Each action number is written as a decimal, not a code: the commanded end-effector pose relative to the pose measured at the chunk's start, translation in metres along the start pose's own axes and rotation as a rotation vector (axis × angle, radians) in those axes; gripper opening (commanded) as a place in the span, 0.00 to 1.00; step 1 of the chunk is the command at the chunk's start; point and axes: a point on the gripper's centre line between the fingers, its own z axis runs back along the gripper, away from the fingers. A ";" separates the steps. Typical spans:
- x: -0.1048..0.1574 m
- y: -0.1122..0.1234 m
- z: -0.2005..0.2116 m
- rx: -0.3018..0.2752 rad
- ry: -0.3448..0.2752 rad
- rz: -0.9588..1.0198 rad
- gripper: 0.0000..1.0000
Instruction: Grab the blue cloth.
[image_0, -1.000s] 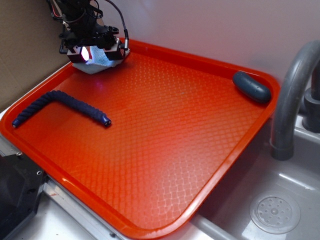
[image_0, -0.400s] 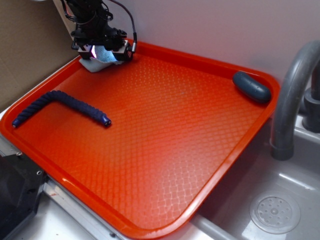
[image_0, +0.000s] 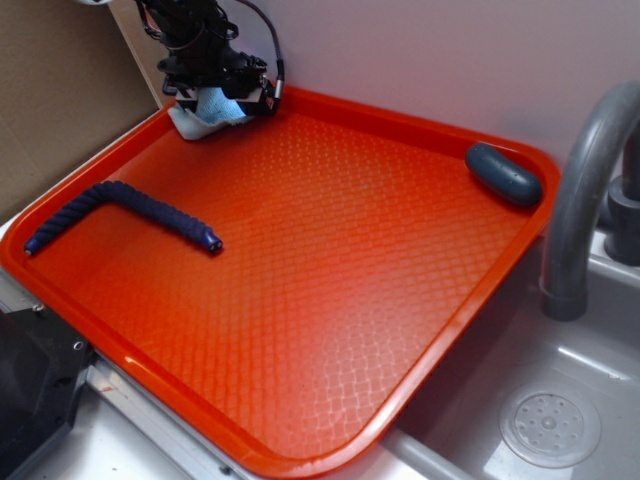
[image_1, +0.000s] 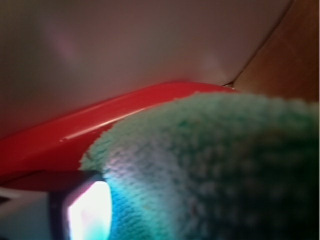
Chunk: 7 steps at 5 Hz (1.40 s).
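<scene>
My arm reaches down from the top left of the exterior view, black links and a looping cable over the far left corner of the orange plastic tray (image_0: 330, 300) with its diamond-textured floor. My tool (image_0: 222, 92) points downward at that corner, close to the tray's back rim and the pale wall behind it. It is closed on the small pale light-blue terry cloth (image_0: 207, 112), which bunches between the fingers and hangs below them, its lower whitish edge touching or just above the tray floor; I cannot tell which. In the wrist view the cloth (image_1: 220, 170) fills most of the picture, fuzzy and tinted green-blue, with the tray's red rim (image_1: 100, 125) running behind it and a bright glowing patch at lower left.

Compared with a second ago, my tool has moved further toward the back rim and a little to the right, and the cloth has gone with it, now drawn up narrower under the fingers.

The dark navy twisted rope (image_0: 120, 212) lies bent on the left part of the tray, where it was before. The dark grey-blue oval bar (image_0: 503, 173) rests in the far right corner, also unmoved. A grey curved faucet (image_0: 585, 190) stands to the right over a grey sink (image_0: 550, 425).
</scene>
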 end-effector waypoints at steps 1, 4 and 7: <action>0.002 0.012 0.026 0.006 0.055 0.028 0.00; -0.046 0.007 0.129 -0.101 0.231 0.006 0.00; -0.091 -0.029 0.253 -0.241 0.216 -0.170 0.00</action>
